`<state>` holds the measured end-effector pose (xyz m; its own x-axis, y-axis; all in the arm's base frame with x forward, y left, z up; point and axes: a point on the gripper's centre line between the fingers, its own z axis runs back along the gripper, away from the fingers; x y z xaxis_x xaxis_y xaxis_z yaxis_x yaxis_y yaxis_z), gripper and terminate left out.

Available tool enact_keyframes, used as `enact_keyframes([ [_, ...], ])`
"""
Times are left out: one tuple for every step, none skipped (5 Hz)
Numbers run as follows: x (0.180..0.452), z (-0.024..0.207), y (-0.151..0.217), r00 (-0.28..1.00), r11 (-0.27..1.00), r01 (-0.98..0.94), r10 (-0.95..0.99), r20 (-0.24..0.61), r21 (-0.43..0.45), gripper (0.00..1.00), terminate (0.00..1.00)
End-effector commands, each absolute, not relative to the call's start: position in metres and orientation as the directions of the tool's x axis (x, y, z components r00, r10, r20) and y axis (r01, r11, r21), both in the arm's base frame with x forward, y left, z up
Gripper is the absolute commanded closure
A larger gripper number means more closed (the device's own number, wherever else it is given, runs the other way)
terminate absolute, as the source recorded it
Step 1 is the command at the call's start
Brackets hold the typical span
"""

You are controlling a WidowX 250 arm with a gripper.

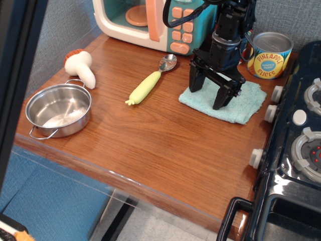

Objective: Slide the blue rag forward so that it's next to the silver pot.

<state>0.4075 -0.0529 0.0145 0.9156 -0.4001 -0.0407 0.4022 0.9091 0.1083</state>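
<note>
Wooden counter, with toy kitchen items laid out

Blue rag: light aqua terry cloth, folded, roughly rectangular, lying flat at the back right of the counter, just beside the stove knobs and near the pineapple slices can. Not yet moved toward its goal.

Silver pot: small, shallow, shiny steel, two wire loop handles, at the front left corner; well apart from the rag, about a third of the counter width between them.

Gripper: black, two fingers spread wide, pointing down over the rag's left half; fingertips at or just touching the cloth, contact not certain. It holds nothing.

Other items: a yellow-green handled spoon lying between rag and pot, a plush mushroom behind the pot, a toy microwave at the rear, and a black stove on the right.

Handling judgement: the rag looks light, soft and limp, likely to bunch or unfold if dragged by one edge. Pressing down on the folded middle, or pinching a thick fold near the left edge, should carry it along better. The polished wood looks smooth enough for sliding. The spoon lies close to the direct path and could be pushed along
</note>
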Motion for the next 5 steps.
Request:
enact_keyframes([
  [0.38,0.0,-0.029,0.907,0.892,0.421,-0.418,-0.054,0.163,0.0,0.0],
  [0.354,0.005,-0.013,0.903,0.886,0.43,-0.427,-0.053,0.176,0.0,0.0],
  [0.327,0.009,0.001,0.89,0.872,0.455,-0.452,-0.06,0.182,0.0,0.0],
  [0.302,0.012,0.011,0.871,0.854,0.491,-0.486,-0.07,0.173,0.0,0.0],
  [0.276,0.015,0.016,0.85,0.836,0.526,-0.521,-0.076,0.155,0.0,0.0],
])
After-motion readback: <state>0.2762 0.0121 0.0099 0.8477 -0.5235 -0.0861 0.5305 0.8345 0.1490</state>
